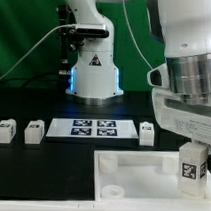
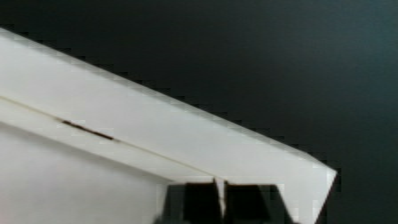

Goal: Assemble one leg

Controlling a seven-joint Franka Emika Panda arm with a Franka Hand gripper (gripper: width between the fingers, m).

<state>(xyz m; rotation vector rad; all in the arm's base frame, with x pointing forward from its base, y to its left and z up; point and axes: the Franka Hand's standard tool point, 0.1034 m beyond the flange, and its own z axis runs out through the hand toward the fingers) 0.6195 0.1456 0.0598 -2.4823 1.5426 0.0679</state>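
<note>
My gripper (image 1: 194,148) fills the exterior view's right foreground. It hangs over the near right corner of the large flat white panel (image 1: 130,175). A leg (image 1: 193,166), a stubby white block with a black-and-white tag, stands upright below the gripper at that corner. In the wrist view the two black fingers (image 2: 192,203) stand almost together, with only a thin white strip between them, and the gripper (image 2: 222,200) is over the white panel (image 2: 107,170). Three more legs lie on the table, at the exterior view's left (image 1: 4,131), left of the marker board (image 1: 33,132) and right of it (image 1: 146,132).
The marker board (image 1: 87,128) lies flat in the middle of the black table. The robot's white base (image 1: 95,78) stands behind it, with cables running off to the exterior view's left. A green backdrop closes the far side.
</note>
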